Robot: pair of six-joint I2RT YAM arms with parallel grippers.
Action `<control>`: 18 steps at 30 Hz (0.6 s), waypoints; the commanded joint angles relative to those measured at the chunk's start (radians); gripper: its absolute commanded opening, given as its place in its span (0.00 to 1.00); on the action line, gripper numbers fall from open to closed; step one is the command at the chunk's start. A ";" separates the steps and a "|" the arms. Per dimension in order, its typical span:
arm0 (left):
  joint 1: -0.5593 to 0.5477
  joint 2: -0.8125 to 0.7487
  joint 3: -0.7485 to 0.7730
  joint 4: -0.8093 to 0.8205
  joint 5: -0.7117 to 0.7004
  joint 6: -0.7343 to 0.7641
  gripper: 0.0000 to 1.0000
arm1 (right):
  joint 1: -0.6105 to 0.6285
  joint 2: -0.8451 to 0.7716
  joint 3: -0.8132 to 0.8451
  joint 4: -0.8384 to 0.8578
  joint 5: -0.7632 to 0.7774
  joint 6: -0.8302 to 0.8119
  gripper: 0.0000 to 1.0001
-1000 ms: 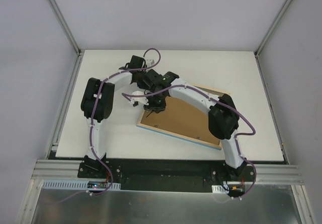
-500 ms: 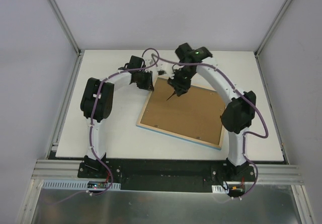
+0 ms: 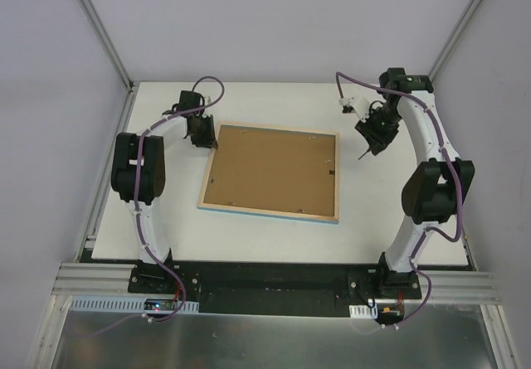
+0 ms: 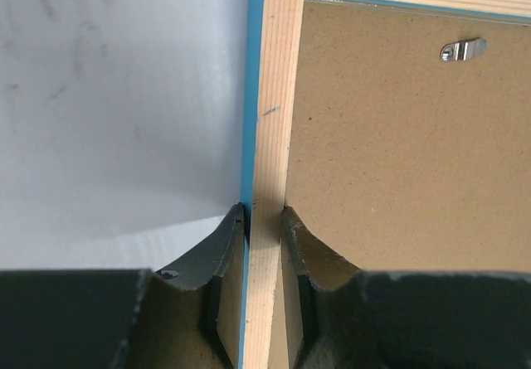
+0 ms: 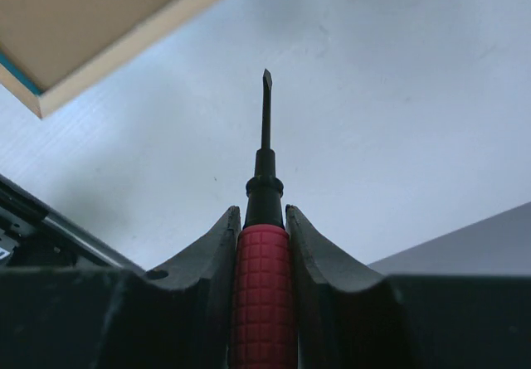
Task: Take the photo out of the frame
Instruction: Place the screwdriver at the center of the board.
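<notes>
The frame (image 3: 270,213) lies face down in the middle of the table, pale wood rim up, a blue edge showing along its near side. The brown backing board (image 3: 274,168) fills it and hides the photo. My left gripper (image 3: 204,139) is shut on the frame's rim at its far left corner. In the left wrist view my fingers (image 4: 264,220) pinch the wood rim (image 4: 274,95). My right gripper (image 3: 375,137) is to the right of the frame, clear of it, shut on a red-handled screwdriver (image 5: 264,294) with its blade (image 5: 266,108) above the bare table.
A small metal tab (image 4: 463,50) sits on the backing board (image 4: 398,153) near the frame's inner edge. A corner of the frame (image 5: 108,50) shows at the upper left of the right wrist view. The table's right edge and enclosure wall (image 3: 448,137) are close to the right arm.
The right arm has swung with the screwdriver from over the backing board to the right of the frame. The left arm has moved left, and the frame has shifted left and turned squarer.
</notes>
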 commanded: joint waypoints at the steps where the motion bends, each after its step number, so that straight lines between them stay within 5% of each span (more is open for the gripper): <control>1: 0.014 -0.073 -0.027 -0.052 -0.035 -0.043 0.00 | -0.076 0.023 -0.081 -0.356 0.123 -0.049 0.01; 3: 0.014 -0.089 -0.030 -0.052 -0.024 -0.042 0.00 | -0.092 0.072 -0.104 -0.356 0.142 -0.045 0.01; 9: 0.014 -0.184 -0.032 -0.050 -0.004 0.015 0.36 | -0.102 0.264 -0.020 -0.358 0.169 -0.010 0.02; 18: -0.026 -0.321 -0.052 -0.047 0.151 0.231 0.47 | -0.124 0.584 0.328 -0.355 0.058 0.095 0.15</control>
